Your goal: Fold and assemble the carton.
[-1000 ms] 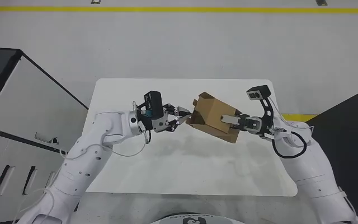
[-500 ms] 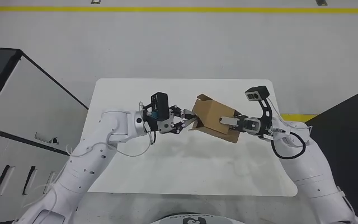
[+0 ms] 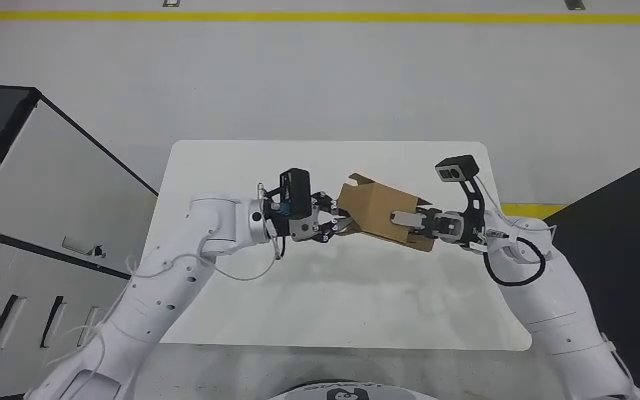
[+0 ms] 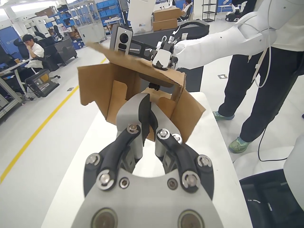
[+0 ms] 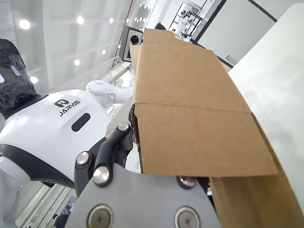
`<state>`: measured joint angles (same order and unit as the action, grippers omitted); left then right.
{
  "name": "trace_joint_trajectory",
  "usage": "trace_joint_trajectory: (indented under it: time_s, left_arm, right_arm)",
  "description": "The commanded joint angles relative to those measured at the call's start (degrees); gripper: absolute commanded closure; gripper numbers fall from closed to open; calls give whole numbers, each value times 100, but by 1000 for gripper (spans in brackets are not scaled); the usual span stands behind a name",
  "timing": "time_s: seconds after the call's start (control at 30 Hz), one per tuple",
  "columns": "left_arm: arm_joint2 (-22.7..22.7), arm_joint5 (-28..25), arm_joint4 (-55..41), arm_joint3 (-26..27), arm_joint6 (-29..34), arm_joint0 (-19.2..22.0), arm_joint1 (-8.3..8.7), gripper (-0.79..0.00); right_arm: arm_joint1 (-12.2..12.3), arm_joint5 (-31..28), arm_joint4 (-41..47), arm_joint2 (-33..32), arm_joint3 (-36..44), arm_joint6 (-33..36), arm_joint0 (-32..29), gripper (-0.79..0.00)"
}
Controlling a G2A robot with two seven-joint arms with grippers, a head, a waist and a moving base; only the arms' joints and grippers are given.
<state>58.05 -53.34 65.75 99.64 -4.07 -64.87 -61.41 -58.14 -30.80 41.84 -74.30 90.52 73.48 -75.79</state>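
Note:
A brown cardboard carton point(image 3: 380, 208) is held above the middle of the white table point(image 3: 300, 300), lying on its side with its open end and loose flaps turned toward my left arm. My right gripper point(image 3: 408, 217) is shut on the carton's wall at the other end; the right wrist view has the carton point(image 5: 190, 119) pressed against one finger point(image 5: 123, 131). My left gripper point(image 3: 338, 222) is at the open end, fingers together. In the left wrist view its tips point(image 4: 147, 105) reach into the carton point(image 4: 106, 81) among the inner flaps, and the right gripper point(image 4: 161, 66) clamps the upper panel.
The table's front half point(image 3: 350, 320) is bare white surface. A dark framed panel point(image 3: 40, 160) stands off the table's left side, and a black surface point(image 3: 600, 210) lies beyond its right edge.
My left gripper moved right up to the carton's open end and its fingers stayed together. The right arm barely moved and held the carton in much the same pose.

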Motion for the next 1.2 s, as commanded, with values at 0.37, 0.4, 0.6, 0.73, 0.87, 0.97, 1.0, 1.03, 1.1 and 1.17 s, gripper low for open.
trace_joint_trajectory:
  time_s: [0.37,0.4,0.6,0.73,0.87,0.97,1.0,1.03,1.1,1.17]
  left_arm:
    - [254,52,23,-24,12,-13,28,0]
    - [292,53,30,-16,20,-29,35,0]
    - [495,71,54,16,55,-122,74,0]
    - [524,54,65,28,64,-181,83,0]
    - [461,44,72,-6,77,-220,77,0]
    - [395,11,42,11,40,-218,64,0]
    - [366,1,42,28,36,-209,59,0]
    - [339,-11,38,46,24,-195,53,0]
    - [298,-10,30,59,1,-170,41,0]
    - [261,-22,21,76,-24,-140,31,0]
  right_arm:
    - [13,-14,-55,-123,-82,-14,-53,0]
    - [14,-13,-54,-134,-82,-13,-58,0]
    - [17,-17,-46,-180,-58,-17,-81,0]
    - [17,-25,-29,-199,-21,-25,-100,0]
    - [17,-45,3,-217,52,-45,-126,0]
    - [17,-55,19,-228,78,-55,-144,0]
    - [17,-54,20,-231,83,-54,-149,0]
    - [17,-54,19,-232,88,-54,-155,0]
    - [17,-56,15,-232,94,-56,-169,0]
    - [17,-56,1,-229,95,-56,-177,0]
